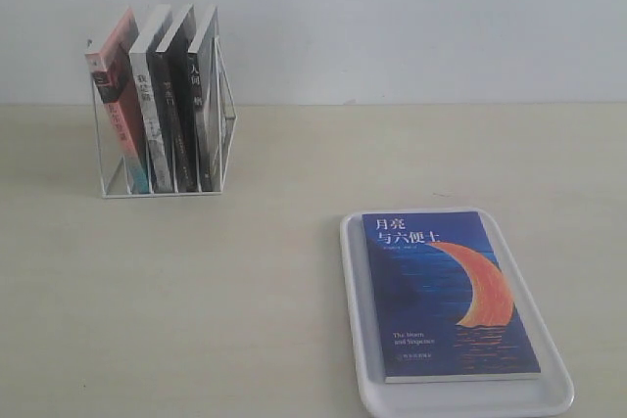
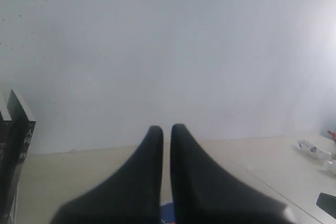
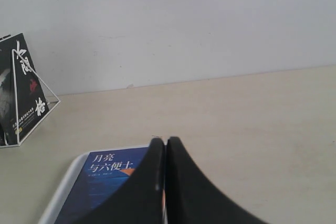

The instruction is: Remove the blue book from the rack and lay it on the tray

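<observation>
The right gripper (image 3: 165,141) hangs short of the near side of the tray (image 1: 355,340) with its fingers pressed together on nothing, and the left gripper (image 2: 167,129) is likewise closed and empty above the table (image 1: 245,291). Neither shows in the exterior view, so both seem drawn back out of the work area. Ahead of the right one lies the blue book (image 1: 446,296), flat and cover up, its orange crescent and white title readable. It sits squarely inside the tray's low rim with a strip of white showing on its left and near sides, which is the resting pose the task asks for, so the job looks finished. Further back and well apart to the left, the rack (image 1: 165,194) holds a pink-red-spined book (image 1: 116,115) and the black-and-grey books (image 1: 176,95). They lean leftward against the thin dividers, probably because the slots are loosely filled. Behind everything stands the plain wall (image 1: 392,17).
</observation>
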Controlling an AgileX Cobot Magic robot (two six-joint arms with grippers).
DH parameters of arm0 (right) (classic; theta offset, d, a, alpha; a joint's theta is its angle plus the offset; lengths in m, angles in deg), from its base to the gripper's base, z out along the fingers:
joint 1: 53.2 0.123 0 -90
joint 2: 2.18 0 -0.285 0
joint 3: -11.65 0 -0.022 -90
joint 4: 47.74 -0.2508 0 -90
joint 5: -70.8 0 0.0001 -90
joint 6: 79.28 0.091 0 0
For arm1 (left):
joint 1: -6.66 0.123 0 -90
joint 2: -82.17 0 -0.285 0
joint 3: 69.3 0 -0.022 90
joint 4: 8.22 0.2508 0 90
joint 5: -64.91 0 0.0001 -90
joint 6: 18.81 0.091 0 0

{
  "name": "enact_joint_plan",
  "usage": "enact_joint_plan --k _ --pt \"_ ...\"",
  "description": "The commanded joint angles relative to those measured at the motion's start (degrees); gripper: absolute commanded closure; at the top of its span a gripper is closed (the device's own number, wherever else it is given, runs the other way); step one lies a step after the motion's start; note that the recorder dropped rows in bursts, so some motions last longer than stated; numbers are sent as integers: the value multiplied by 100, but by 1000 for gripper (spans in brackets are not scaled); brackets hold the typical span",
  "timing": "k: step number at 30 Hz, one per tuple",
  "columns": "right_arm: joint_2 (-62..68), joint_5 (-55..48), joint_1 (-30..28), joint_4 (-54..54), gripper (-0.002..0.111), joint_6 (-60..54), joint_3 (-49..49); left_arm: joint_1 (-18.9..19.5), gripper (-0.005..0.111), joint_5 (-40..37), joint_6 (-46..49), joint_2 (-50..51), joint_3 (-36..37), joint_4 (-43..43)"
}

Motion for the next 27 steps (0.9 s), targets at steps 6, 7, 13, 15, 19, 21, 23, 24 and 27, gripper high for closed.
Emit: enact_joint_plan --k 6,7,13,15,19,21,23,24,27 --pt "-31 55 -18 31 108 -11 -7 36 102 -11 -72 -655 272 -36" --pt "-31 55 -18 31 108 -11 -7 36 102 -11 -72 -734 284 -36" --pt "-31 55 -18 31 108 -11 -7 36 102 -11 -72 -1016 321 -36" --pt "-31 55 -18 31 108 -11 -7 36 102 -22 -83 -1057 321 -36" --pt "-31 55 -18 31 108 -11 -7 36 102 -22 -293 -1068 321 -36" --pt "-31 55 -18 31 108 -11 -7 36 102 -22 -293 -1068 321 -36" --pt "-31 55 -18 31 108 -11 -7 36 102 -22 -293 -1068 321 -36" --pt "-31 55 -18 31 108 -11 -7 36 102 -22 -293 -1068 321 -36" --pt "-31 45 -18 31 108 -27 -7 36 102 -22 -293 -1068 321 -36"
